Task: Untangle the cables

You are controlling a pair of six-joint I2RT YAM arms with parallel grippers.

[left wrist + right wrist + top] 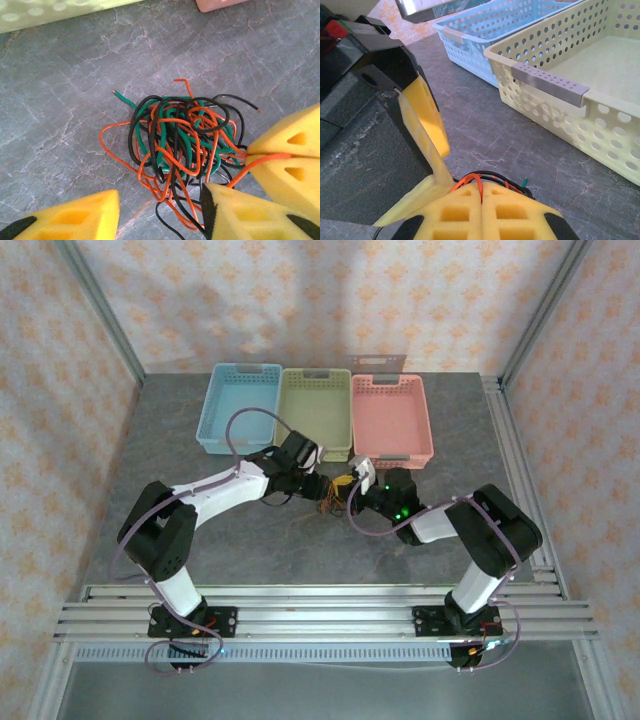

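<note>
Orange, green and black, thin and floppy: the cables [175, 145] sit as one knotted tangle on the grey marbled tabletop [60, 100], mid-frame in the left wrist view. In the top view the cables [337, 496] are at frame centre, where the two arm tips meet. They lie below the green perforated plastic basket [318, 372], which has the light-blue basket [243, 368] on its left and the pink basket [388, 380] on its right.

Pads of the right gripper [481, 191] are yellow foam, pressed flat together. An orange strand is pinched in the seam, with more loops bunched just past the tips. From the left wrist camera, the right gripper [250, 153] enters at the right edge, with the orange strand running out of the seam.

Pads of the left gripper [160, 195] are spread wide, at lower left and lower centre-right of frame, clamping nothing. The tangle's lower fringe lies in the gap. Black and orange loops run against the right-hand pad [235, 210].
</note>
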